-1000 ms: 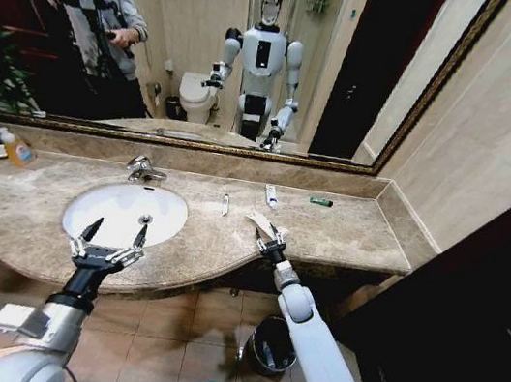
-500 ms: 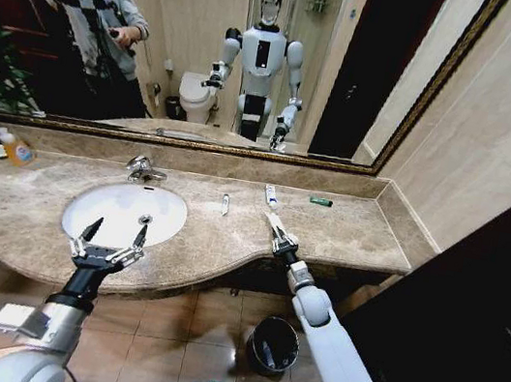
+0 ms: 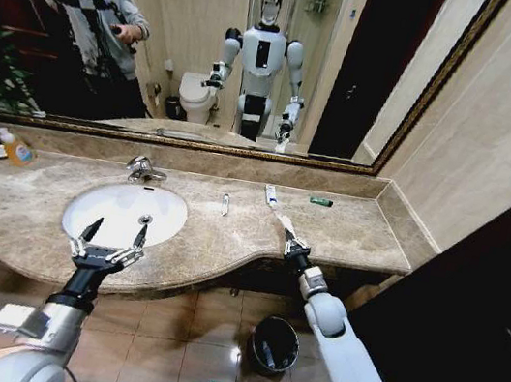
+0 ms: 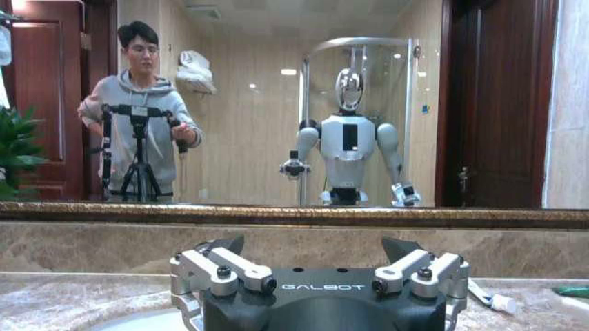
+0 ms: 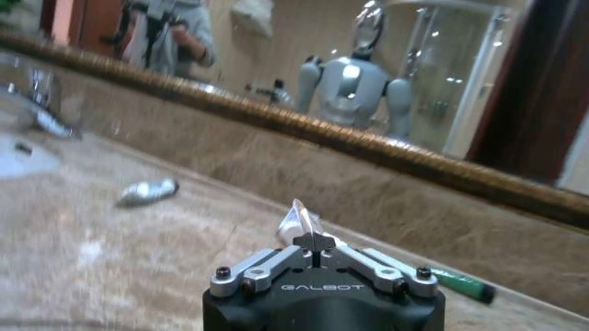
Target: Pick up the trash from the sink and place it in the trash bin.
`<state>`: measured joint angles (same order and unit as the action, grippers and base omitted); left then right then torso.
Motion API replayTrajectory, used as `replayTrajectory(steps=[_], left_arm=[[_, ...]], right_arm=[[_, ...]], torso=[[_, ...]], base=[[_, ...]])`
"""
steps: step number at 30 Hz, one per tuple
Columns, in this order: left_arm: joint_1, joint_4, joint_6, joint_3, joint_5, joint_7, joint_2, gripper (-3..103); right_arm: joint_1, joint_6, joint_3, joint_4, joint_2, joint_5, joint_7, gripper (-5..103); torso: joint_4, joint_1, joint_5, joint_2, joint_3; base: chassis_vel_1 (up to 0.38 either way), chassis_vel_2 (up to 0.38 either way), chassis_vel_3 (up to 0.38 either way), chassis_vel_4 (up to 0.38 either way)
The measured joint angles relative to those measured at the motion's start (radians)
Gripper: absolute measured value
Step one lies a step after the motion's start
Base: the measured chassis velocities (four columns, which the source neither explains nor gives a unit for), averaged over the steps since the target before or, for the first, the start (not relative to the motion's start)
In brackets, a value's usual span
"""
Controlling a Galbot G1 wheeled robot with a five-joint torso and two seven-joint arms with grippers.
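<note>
Right gripper point(image 3: 292, 243) pinches flat white wrapper point(image 3: 284, 223) over the countertop edge, right of the sink point(image 3: 124, 211). Left gripper point(image 3: 109, 243), fingers spread, hovers at the sink's front rim. Advice: stay clamped until directly above trash bin point(image 3: 273, 344).

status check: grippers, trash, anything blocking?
Right gripper shut on white wrapper, above countertop edge. Left gripper open at sink rim. Trash bin on floor below, path clear.
</note>
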<state>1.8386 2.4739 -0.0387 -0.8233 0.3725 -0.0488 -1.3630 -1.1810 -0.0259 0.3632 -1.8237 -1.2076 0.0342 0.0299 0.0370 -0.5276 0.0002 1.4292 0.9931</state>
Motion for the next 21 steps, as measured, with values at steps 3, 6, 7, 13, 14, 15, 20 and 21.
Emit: replayTrajectory(steps=[3, 6, 7, 13, 14, 15, 20, 21], left_arm=[[0.0, 0.0, 0.0, 0.0, 0.0, 0.0, 0.0, 100], [0.0, 0.0, 0.0, 0.0, 0.0, 0.0, 0.0, 100], [0.0, 0.0, 0.0, 0.0, 0.0, 0.0, 0.0, 100], [0.0, 0.0, 0.0, 0.0, 0.0, 0.0, 0.0, 100], [0.0, 0.0, 0.0, 0.0, 0.0, 0.0, 0.0, 100], [0.0, 0.0, 0.0, 0.0, 0.0, 0.0, 0.0, 100], [0.0, 0.0, 0.0, 0.0, 0.0, 0.0, 0.0, 100], [0.0, 0.0, 0.0, 0.0, 0.0, 0.0, 0.0, 100]], right_arm=[[-0.055, -0.002, 0.034, -0.064, 0.006, 0.053, -0.002, 0], [-0.15, 0.031, 0.084, -0.137, 0.004, 0.148, -0.002, 0], [-0.212, 0.04, 0.111, -0.177, -0.002, 0.22, -0.002, 0], [-0.403, -0.06, 0.152, -0.307, -0.009, 0.605, -0.014, 0], [-0.423, -0.081, 0.156, -0.317, -0.009, 0.637, -0.018, 0], [-0.462, -0.114, 0.166, -0.331, -0.014, 0.676, -0.025, 0], [-0.532, -0.146, 0.186, -0.327, -0.029, 0.66, -0.031, 0], [-0.532, -0.146, 0.186, -0.327, -0.029, 0.66, -0.031, 0]], torso=[[-0.0002, 0.0, -0.0002, 0.0, 0.0], [-0.0001, 0.0, -0.0001, 0.0, 0.0], [-0.0002, 0.0, -0.0001, 0.0, 0.0], [-0.0003, 0.0, -0.0003, 0.0, 0.0], [-0.0004, 0.0, -0.0002, 0.0, 0.0], [-0.0003, 0.0, -0.0002, 0.0, 0.0], [-0.0002, 0.0, -0.0002, 0.0, 0.0], [-0.0002, 0.0, -0.0002, 0.0, 0.0]], base=[[0.0, 0.0, 0.0, 0.0], [0.0, 0.0, 0.0, 0.0], [0.0, 0.0, 0.0, 0.0], [0.0, 0.0, 0.0, 0.0], [0.0, 0.0, 0.0, 0.0], [0.0, 0.0, 0.0, 0.0], [0.0, 0.0, 0.0, 0.0], [0.0, 0.0, 0.0, 0.0]])
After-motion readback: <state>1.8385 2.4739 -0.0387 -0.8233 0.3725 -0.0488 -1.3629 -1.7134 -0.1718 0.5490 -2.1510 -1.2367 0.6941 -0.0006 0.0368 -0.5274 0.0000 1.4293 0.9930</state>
